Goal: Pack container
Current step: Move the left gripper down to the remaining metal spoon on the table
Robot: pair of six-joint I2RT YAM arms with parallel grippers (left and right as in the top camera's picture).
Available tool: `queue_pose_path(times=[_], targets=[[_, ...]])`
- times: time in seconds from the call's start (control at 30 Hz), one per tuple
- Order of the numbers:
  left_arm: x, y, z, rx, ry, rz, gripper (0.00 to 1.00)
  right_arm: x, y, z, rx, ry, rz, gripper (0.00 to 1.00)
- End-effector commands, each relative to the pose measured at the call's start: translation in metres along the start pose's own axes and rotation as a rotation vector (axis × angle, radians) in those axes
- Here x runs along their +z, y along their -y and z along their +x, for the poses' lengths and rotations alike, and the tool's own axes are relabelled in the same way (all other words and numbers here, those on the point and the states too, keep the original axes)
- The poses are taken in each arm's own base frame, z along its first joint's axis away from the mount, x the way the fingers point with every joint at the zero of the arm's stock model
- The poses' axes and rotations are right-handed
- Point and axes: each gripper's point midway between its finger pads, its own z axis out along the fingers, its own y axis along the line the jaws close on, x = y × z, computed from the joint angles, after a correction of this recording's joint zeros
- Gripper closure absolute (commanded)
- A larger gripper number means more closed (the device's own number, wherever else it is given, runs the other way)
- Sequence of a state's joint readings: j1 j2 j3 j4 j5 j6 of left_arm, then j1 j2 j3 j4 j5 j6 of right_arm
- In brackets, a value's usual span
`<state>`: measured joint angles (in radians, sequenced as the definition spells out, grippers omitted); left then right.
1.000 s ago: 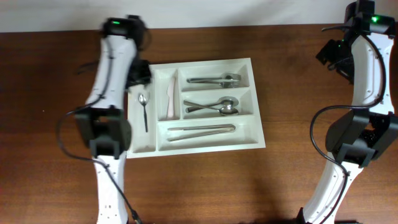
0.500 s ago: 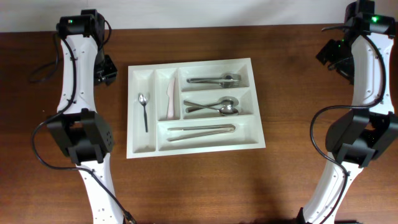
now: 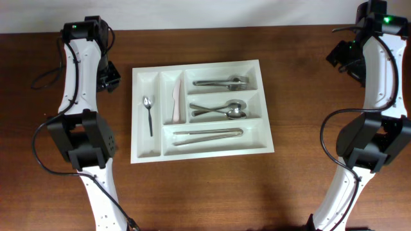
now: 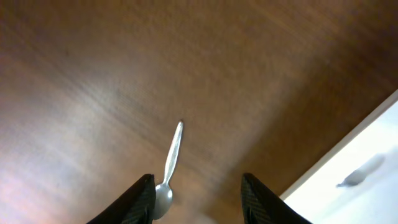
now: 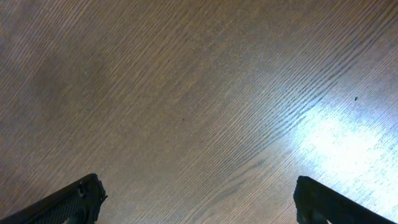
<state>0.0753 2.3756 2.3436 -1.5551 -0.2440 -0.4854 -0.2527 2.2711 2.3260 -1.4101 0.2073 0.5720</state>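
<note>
The white cutlery tray (image 3: 146, 149) is laid flat on the wooden table (image 3: 270, 192), about midway between the two arms and somewhat toward the far edge. All five of its compartments are filled. A teaspoon (image 3: 148, 112) is laid in the leftmost narrow slot and a pale knife (image 3: 176, 99) in the narrow slot beside it. Forks (image 3: 221, 82) are gathered in the far long compartment, spoons (image 3: 221, 110) in the middle one, and a pair of tongs (image 3: 207, 135) in the near one. The left gripper (image 3: 109, 76) is held over bare wood just off the tray's far left corner, with its jaws spread apart and nothing grasped. In the left wrist view a further small spoon (image 4: 171, 158) is shown on the wood between the fingers (image 4: 144, 199), its bowl close to one of them. Whether it is touched cannot be told, and in the overhead view this spoon is hidden beneath the gripper. A white strip of the tray's side is caught at the right edge of that wrist view. The right gripper (image 3: 342, 54) is held well apart from the tray at the far right of the table. It is opened wide, and only wood grain is seen between its fingertips (image 5: 84, 198). The packing is judged to be nearly done: every slot is stocked, and the only piece seen outside the tray is the small spoon beside it. That spoon is yet to be picked up and placed, most likely with the teaspoon.
</note>
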Motion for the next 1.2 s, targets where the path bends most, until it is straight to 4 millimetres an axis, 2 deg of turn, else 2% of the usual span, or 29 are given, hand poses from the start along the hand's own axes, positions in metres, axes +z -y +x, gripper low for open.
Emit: queue_pose_path(times=[0.0,0.13,0.47,0.67,0.77,0.87,0.97,1.07,1.17], targets=[[-0.02,-0.012,-0.002,-0.044,0.074,0.022,0.53,-0.011,-0.001,-0.001,0.0,0.019,-0.013,0.01],[-0.014,-0.015,0.007,-0.058,0.114,0.044,0.53,-0.011,-0.001,-0.001,0.0,0.019,-0.013,0.01],[0.031,-0.051,0.081,-0.164,-0.018,-0.009,0.53,-0.011,-0.001,-0.001,0.0,0.019,-0.013,0.01],[0.058,-0.061,0.121,-0.152,-0.143,-0.044,0.53,-0.011,-0.001,-0.001,0.0,0.019,-0.013,0.01],[0.072,-0.063,0.137,-0.143,-0.187,-0.054,0.49,-0.011,-0.001,-0.001,0.0,0.019,-0.013,0.01],[0.085,-0.063,0.148,-0.139,-0.202,-0.059,0.45,-0.011,-0.001,-0.001,0.0,0.019,-0.013,0.01],[0.093,-0.063,0.152,-0.138,-0.204,-0.06,0.37,-0.011,-0.001,-0.002,0.001,0.019,-0.013,0.01],[0.097,-0.062,0.152,-0.137,-0.194,-0.055,0.3,-0.011,-0.001,-0.002,0.001,0.019,-0.012,0.01],[0.099,-0.058,0.145,-0.107,-0.17,-0.036,0.31,-0.011,-0.001,-0.001,0.0,0.019,-0.013,0.01]])
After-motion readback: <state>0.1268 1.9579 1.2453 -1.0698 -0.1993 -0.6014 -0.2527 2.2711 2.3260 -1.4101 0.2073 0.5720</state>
